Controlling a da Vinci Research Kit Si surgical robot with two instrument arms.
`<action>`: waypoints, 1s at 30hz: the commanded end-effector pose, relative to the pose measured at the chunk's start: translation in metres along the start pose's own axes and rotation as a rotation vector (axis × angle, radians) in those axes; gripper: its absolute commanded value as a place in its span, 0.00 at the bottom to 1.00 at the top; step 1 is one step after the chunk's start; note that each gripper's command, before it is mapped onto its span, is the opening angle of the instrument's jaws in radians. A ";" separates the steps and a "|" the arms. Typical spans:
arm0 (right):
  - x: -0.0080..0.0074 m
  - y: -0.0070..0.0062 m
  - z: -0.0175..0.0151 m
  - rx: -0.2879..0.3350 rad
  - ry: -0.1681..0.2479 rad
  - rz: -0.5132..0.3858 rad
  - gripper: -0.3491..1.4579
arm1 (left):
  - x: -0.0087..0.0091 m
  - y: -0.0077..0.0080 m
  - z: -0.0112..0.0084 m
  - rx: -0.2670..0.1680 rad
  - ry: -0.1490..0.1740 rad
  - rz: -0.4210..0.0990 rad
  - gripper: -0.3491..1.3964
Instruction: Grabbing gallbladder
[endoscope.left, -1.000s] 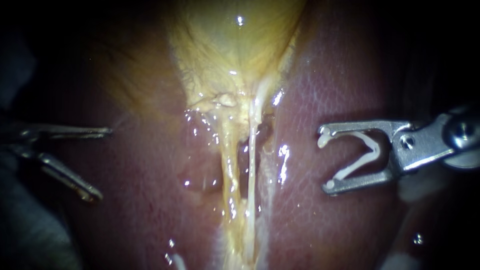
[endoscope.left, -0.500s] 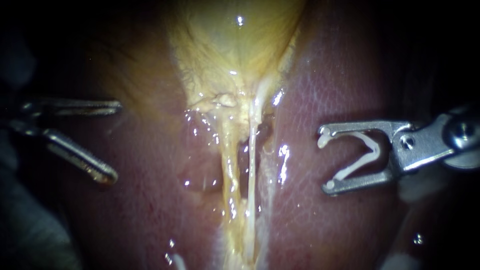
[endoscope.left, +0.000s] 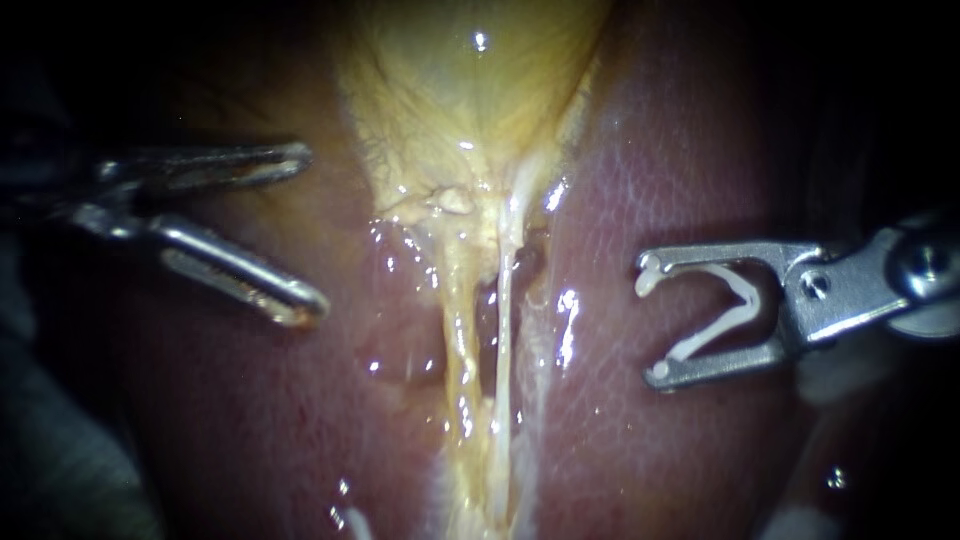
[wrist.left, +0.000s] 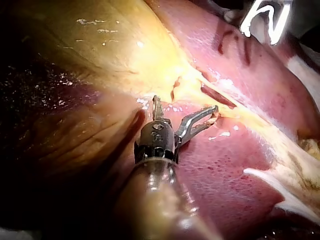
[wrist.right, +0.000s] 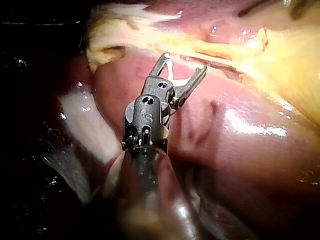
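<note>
Left claw (endoscope.left: 312, 230) gapes beside gallbladder (endoscope.left: 460, 90) — clip (endoscope.left: 738, 298) opposite.

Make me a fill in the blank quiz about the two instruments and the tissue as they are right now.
1. The left instrument is ___ and grips nothing.
2. The right instrument holds a white ___.
3. The yellow tissue ahead of the left instrument is the ___.
4. The dark red tissue beneath the right instrument is the ___.
Missing words: open; clip; gallbladder; liver.
</note>
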 end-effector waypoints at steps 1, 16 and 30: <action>0.0000 0.0000 0.0000 0.000 0.000 0.000 0.46 | 0.0003 -0.0001 0.0005 -0.002 0.003 0.007 0.75; 0.0000 0.0000 0.0000 0.000 0.000 0.000 0.46 | 0.0004 -0.0013 0.0062 -0.012 0.011 0.009 0.65; 0.0000 0.0001 0.0001 -0.001 0.000 0.001 0.46 | 0.0001 -0.0034 0.0081 -0.016 0.010 -0.012 0.35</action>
